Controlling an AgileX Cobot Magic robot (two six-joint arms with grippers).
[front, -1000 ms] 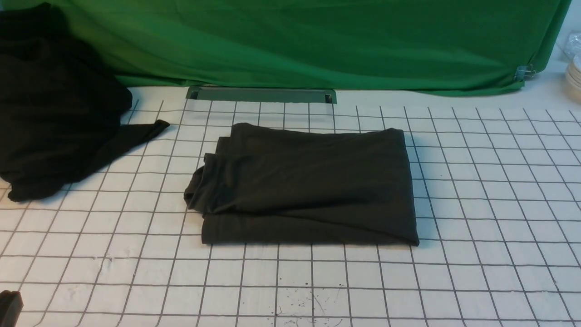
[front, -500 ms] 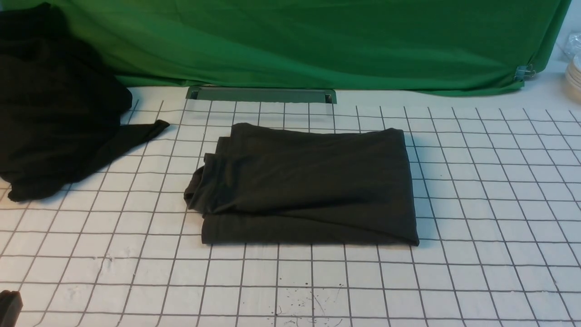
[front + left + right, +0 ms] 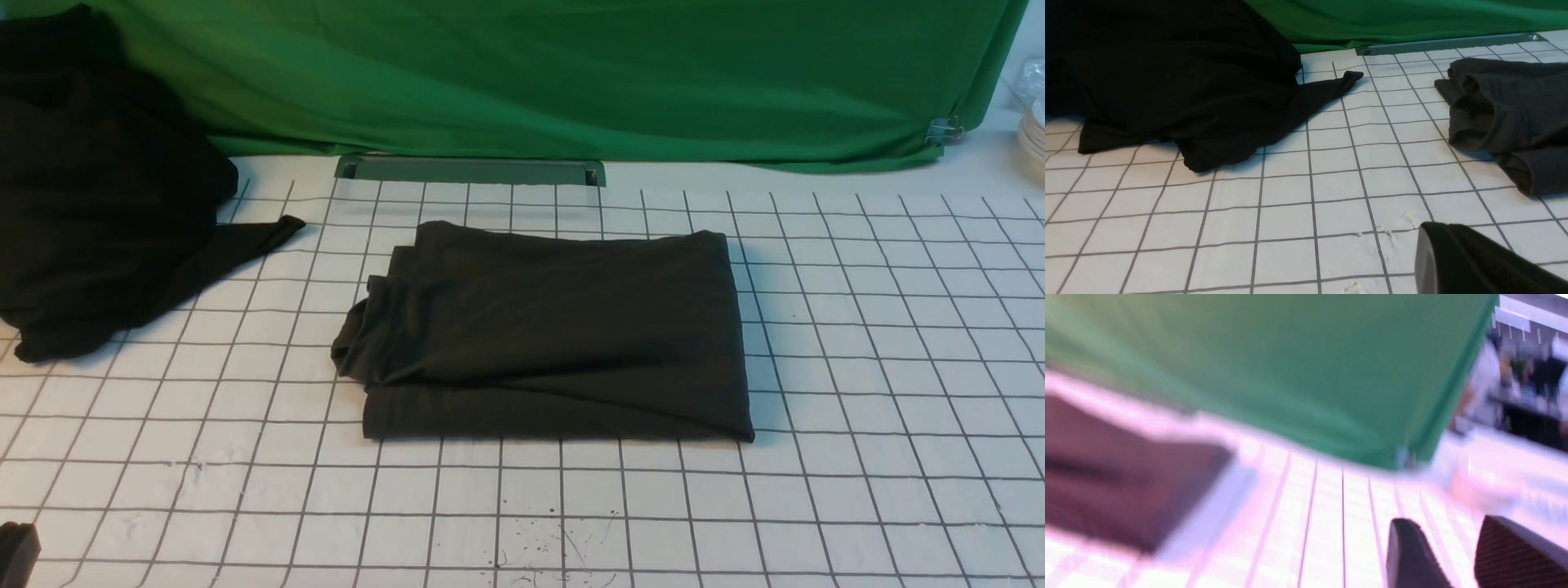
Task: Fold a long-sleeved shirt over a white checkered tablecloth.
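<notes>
Green backdrop (image 3: 571,73) is hanging behind the white checkered tablecloth (image 3: 857,343), where the long-sleeved shirt (image 3: 547,335) is lying folded at centre, its print hidden. At ten o'clock, a black heap (image 3: 98,204) is running off-frame. Left gripper (image 3: 1474,261) is showing one finger only, so its state is unclear; right gripper (image 3: 1457,555), blurred, is showing fingers apart, empty.

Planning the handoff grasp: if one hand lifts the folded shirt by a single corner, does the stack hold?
Probably not. The long-sleeved shirt is soft knit in loose layers, with rumpled edges bulging at its left side, so it would likely droop and unfold. Pushed, it may bunch up, though the glossy white checkered tablecloth could let it slide.
</notes>
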